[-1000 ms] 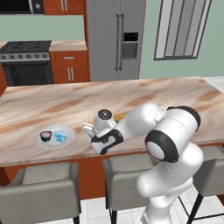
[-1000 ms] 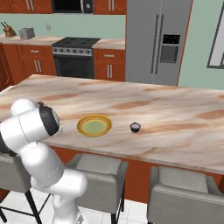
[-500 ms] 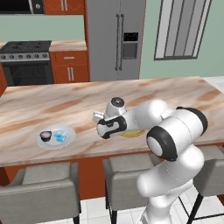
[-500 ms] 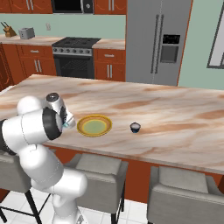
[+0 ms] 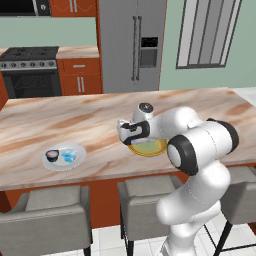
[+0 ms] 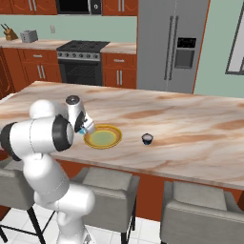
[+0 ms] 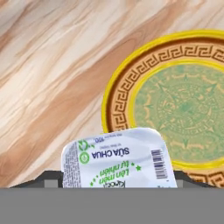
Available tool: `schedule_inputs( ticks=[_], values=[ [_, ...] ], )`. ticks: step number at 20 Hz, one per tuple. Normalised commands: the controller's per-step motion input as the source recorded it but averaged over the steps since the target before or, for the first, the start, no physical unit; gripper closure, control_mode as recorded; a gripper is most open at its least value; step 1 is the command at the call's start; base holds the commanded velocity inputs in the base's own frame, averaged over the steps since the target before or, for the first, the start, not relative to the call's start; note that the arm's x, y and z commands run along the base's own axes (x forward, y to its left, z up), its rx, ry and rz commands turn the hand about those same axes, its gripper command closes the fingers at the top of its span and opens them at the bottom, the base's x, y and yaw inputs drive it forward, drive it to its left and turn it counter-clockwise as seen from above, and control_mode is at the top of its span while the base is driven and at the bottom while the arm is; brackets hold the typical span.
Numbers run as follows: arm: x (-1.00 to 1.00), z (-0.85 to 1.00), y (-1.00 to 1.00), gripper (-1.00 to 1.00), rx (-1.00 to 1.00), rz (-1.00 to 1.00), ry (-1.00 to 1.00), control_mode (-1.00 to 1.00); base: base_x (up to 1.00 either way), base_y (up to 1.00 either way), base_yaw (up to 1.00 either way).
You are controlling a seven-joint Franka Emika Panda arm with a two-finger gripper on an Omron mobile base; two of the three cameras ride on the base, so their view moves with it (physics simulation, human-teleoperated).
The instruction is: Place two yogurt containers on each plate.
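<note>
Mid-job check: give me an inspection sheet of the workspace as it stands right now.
Surface: marbled island counter.
Job's things: white-grey plate holds a dark cup and a light blue cup; yellow-rimmed plate holds nothing; another dark cup stands apart on the counter to its right; a foil-lidded yogurt container sits in the gripper, at that plate's edge.
Clutter: nothing seen.
Grippers: gripper shut on the container.
Cables: nothing seen.
Surroundings: stools, stove, fridge, window.
</note>
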Motion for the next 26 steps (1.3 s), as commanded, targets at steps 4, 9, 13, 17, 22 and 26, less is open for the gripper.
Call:
schedule_inputs(
  ticks=[4, 9, 13, 17, 22, 26],
  values=[
    [0.19, 0.00, -0.43, 1.00, 0.00, 0.00, 0.13, -1.00, 0.00, 0.00, 0.00],
    [0.13, -0.14, -0.34, 1.00, 0.00, 0.00, 0.11, -1.00, 0.00, 0.00, 0.00],
    [0.02, -0.23, -0.19, 1.00, 0.00, 0.01, 0.12, -1.00, 0.00, 0.00, 0.00],
    [0.03, -0.38, -0.09, 1.00, 0.00, 0.04, 0.02, -1.00, 0.00, 0.00, 0.00],
    [0.06, -0.38, 0.00, -1.00, 0.00, 0.03, 0.01, -1.00, 0.00, 0.00, 0.00],
    [0.00, -0.13, -0.06, -1.00, 0.04, 0.00, -0.01, -1.00, 0.00, 0.00, 0.00]
  ],
)
